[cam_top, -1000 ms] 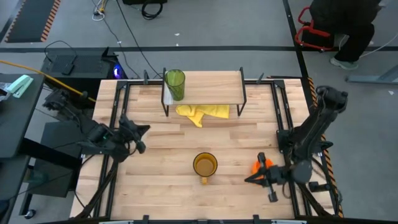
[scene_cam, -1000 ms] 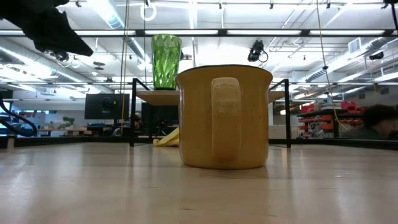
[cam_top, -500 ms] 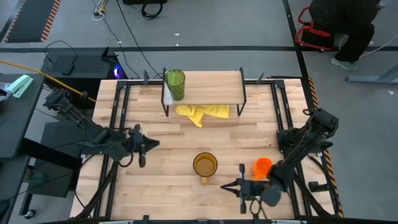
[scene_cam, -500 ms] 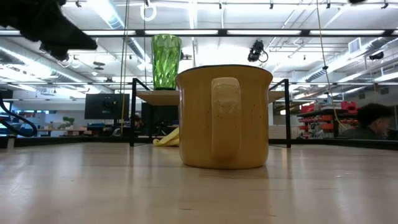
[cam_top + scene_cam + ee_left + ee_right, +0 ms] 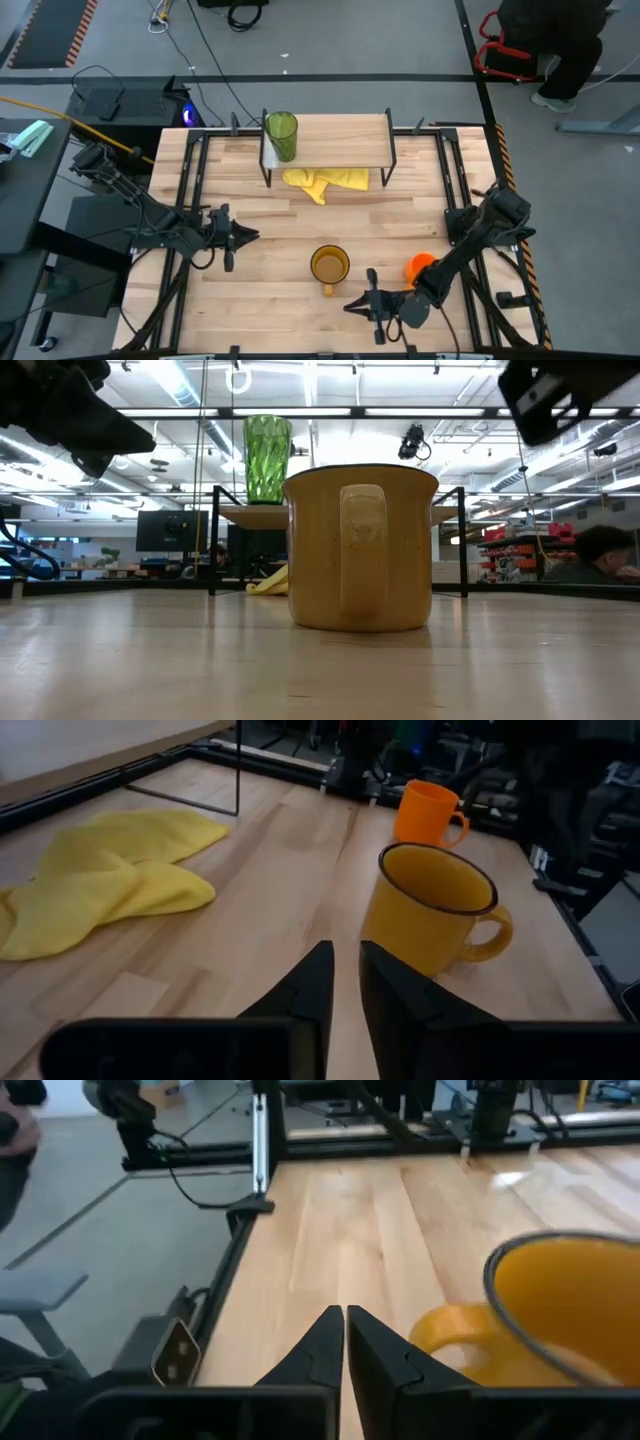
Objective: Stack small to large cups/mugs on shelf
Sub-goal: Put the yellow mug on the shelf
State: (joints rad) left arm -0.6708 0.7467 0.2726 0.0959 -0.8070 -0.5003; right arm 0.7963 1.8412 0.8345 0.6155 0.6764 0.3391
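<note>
Low view: glossy, speckled amber-yellow mug

One camera looks straight down on the whole worktop, another sits at its surface close against the amber mug, which both wrist cameras also see from opposite sides.

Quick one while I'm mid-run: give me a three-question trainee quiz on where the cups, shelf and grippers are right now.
1. True or false: the green tumbler stands on the shelf.
2. What lies under the shelf? A) yellow cloth B) orange mug C) nothing
3. Fill in: the left gripper points toward the ____ mug; the right gripper hovers close to its handle.

Key: 1 true; 2 A; 3 amber.
</note>
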